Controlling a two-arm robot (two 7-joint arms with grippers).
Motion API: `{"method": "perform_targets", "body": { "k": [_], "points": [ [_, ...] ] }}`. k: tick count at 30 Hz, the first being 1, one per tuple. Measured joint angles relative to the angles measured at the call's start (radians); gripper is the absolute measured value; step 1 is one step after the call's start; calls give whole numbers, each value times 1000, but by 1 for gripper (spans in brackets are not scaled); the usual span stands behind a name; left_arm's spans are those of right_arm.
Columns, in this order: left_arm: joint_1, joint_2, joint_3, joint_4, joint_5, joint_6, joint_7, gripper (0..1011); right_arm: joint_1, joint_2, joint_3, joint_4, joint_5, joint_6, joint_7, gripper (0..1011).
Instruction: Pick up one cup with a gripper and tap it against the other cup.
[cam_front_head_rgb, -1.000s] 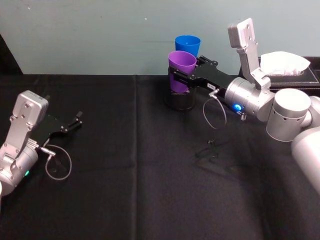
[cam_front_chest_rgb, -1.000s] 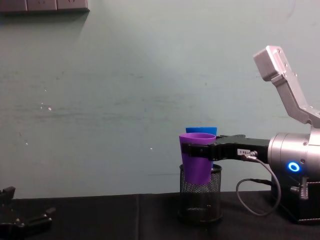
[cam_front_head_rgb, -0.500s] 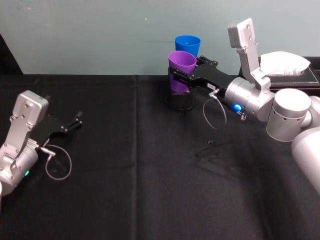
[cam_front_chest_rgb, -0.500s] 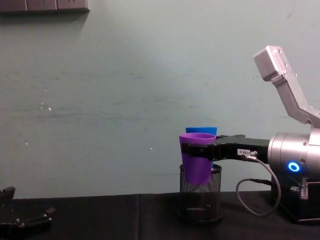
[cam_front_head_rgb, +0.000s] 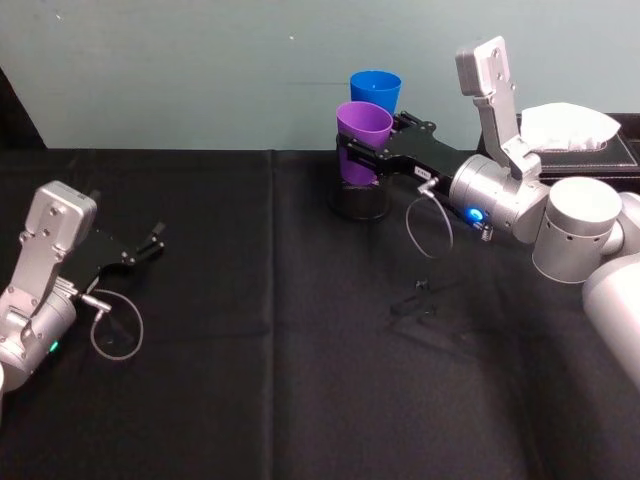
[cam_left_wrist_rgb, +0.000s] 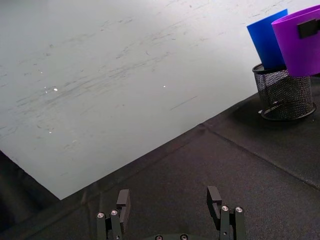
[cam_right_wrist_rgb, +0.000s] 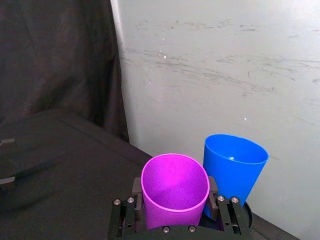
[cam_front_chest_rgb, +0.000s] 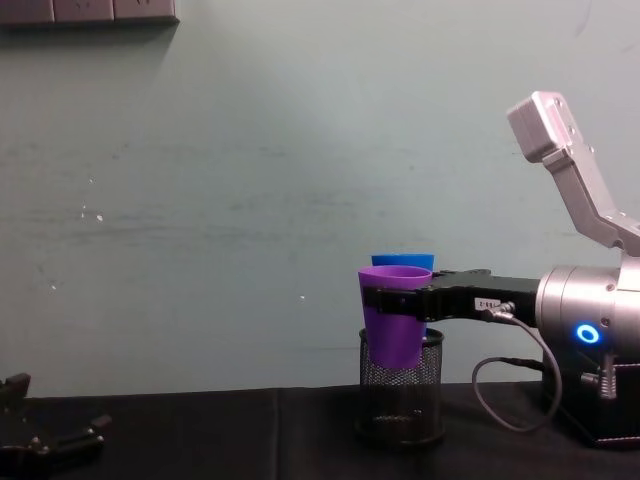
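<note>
Right arm reaches in level from the right, its gripper (cam_front_head_rgb: 358, 158) clamped round the purple cup (cam_front_head_rgb: 362, 125), up at the mesh holder (cam_front_chest_rgb: 402, 405). Blue cup (cam_front_head_rgb: 375, 90) sits just behind, with the wall close beyond. Left gripper (cam_front_head_rgb: 150, 240) is parked far left, fingers spread, with lots of black table (cam_front_head_rgb: 260, 350) between.

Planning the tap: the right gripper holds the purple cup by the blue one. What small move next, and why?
Probably ease the right gripper slightly forward so its purple cup taps the blue cup, which stands just behind, seemingly in the mesh holder. The left gripper lies parked.
</note>
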Motion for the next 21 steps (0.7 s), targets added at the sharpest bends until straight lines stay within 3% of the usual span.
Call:
{"method": "perform_targets", "body": {
  "k": [21],
  "points": [
    [0,0,0,0,0,0,0,1005,0,0,0,0,0,0,0,735]
  ]
}}
